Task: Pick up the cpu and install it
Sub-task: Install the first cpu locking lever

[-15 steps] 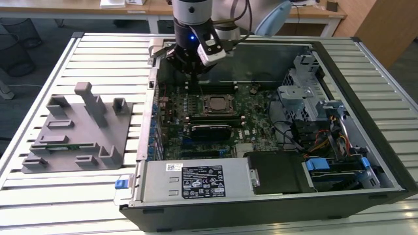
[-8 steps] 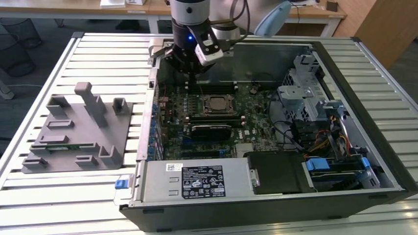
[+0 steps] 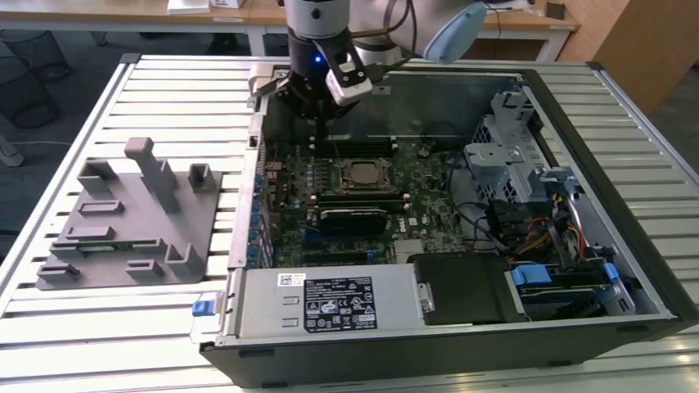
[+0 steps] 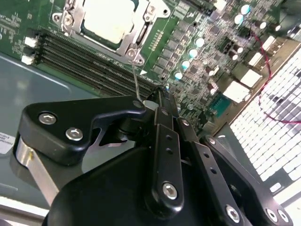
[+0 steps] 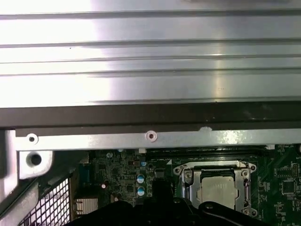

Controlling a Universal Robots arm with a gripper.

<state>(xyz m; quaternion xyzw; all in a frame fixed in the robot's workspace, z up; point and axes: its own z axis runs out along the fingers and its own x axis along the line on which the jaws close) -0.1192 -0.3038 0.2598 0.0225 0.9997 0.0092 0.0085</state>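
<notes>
Cpu (image 3: 359,174) looks already in the socket at the middle of the motherboard, inside the open computer case (image 3: 611,139). In both wrist views it lies flat and square within the metal socket frame (image 4: 136,35).

Exterior view, left to right:
- The grey fixture tray (image 3: 120,237) lies on the slatted surface (image 3: 164,90), with the green memory stick (image 3: 104,243) in one of its slots. It is well apart from the claw.
- The case comes next, with the claw (image 3: 317,115) hanging over its rear part above the memory slots (image 3: 349,150). It is near the cpu but not touching it.
- The drive cage (image 3: 513,155) and cables are on the exterior view's right.

Claw (image 4: 157,99): in the second wrist view the fingers appear closed together on nothing, the tips poised beside the thin socket lever (image 4: 135,77).

Step, as a judgement: the pick and the placing look done, and the work is at the seating or securing stage. I cannot tell whether the frame is latched.

What remains calls for small, steady motion near the lever, without nudging the chip or scraping the slots.

Cpu look (image 5: 217,190): a small flat square with a silvery-grey metal top, washed out pale in the second wrist view (image 4: 106,19). It sits level, with no corner visibly raised.
</notes>
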